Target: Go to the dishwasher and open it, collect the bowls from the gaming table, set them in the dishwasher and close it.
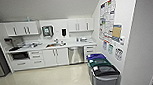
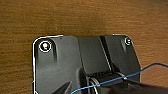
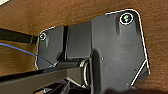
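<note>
Dishwasher (image 1: 75,55) sits shut under the worktop (image 1: 52,46), steel front between white cabinet doors (image 1: 55,57) and a drawer stack (image 1: 89,50), well ahead across bare floor (image 1: 44,79). Bins (image 1: 102,69) line the right wall near the approach path. Judgement: step in hand is the drive-up; best to come in square to the front, keep left of the bins, and stop with room for the door to drop. Wrist views show wood-grain surface under both arms; can't tell whether either tool is open or closed.
</note>
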Available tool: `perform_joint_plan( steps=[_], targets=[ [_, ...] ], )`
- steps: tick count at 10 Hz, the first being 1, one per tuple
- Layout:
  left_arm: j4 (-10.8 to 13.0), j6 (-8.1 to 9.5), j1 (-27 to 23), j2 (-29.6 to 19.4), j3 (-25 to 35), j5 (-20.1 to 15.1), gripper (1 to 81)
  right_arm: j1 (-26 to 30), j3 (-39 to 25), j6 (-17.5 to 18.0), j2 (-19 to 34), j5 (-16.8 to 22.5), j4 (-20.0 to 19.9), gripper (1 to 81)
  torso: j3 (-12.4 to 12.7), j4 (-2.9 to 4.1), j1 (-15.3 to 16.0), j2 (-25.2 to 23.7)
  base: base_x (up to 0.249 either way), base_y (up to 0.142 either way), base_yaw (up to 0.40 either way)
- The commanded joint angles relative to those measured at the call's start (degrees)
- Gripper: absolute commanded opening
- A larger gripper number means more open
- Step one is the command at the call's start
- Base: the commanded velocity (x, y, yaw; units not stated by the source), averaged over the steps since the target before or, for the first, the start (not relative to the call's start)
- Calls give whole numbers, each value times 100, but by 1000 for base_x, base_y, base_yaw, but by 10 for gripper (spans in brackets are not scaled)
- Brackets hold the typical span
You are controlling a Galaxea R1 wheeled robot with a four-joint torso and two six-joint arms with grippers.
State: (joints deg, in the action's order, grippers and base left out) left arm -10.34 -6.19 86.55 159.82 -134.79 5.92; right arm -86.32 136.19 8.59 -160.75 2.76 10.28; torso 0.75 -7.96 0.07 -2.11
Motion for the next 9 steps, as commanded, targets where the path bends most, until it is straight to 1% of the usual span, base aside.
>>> perform_joint_plan(
  steps=[1, 9],
  targets=[
    [-39, -5, -327, -90, 40, -294, 811, 356, -59, -16, 84, 261, -61, 811, 0, 0, 0, 0, 233, 0, 0],
    [-47, -5, -327, -108, 40, -294, 811, 356, -68, -24, 84, 261, -61, 811, 0, 0, 0, 0, 238, 0, 0]
  ],
)
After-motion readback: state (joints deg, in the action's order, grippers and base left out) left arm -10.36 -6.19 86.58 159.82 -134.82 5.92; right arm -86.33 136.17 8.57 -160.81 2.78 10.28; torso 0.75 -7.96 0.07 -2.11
